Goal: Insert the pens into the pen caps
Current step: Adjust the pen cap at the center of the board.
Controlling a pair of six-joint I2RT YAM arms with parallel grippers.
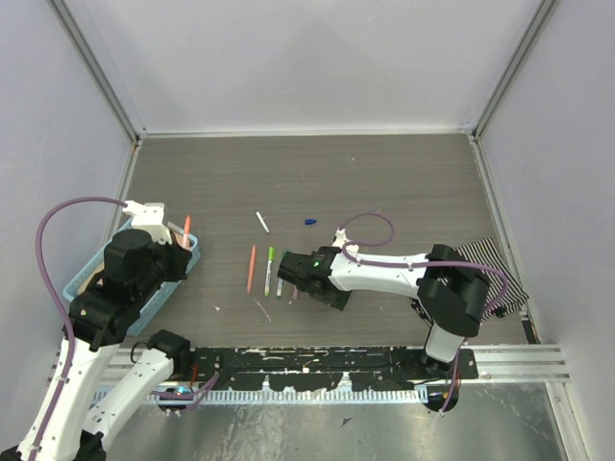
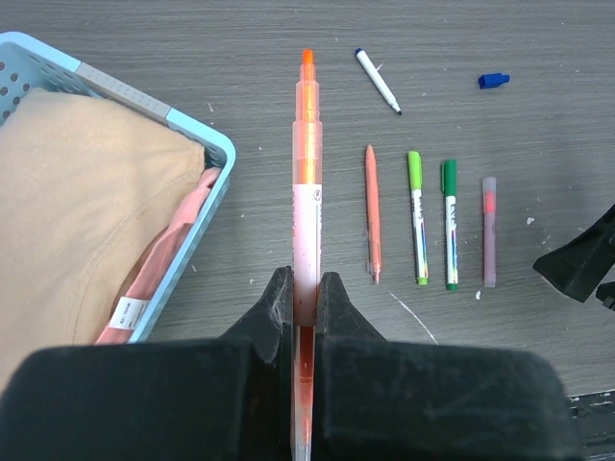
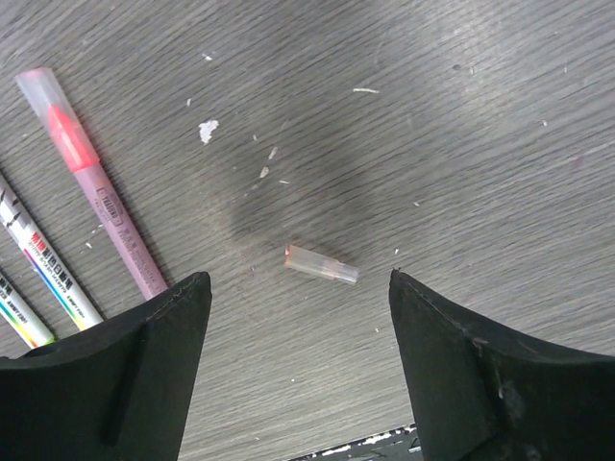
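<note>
Plastic, clear and tiny, the cap (image 3: 322, 264) lying flat near the counter's near edge under the spread-apart right gripper (image 3: 298, 283) may squirt sideways on closing, leaving the orange pen (image 2: 306, 173) clamped in the left gripper (image 2: 307, 288) uncapped.

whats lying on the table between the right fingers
A small clear cap lies on the table in the gap between the right fingers, touching neither. The right wrist view shows it.
</note>
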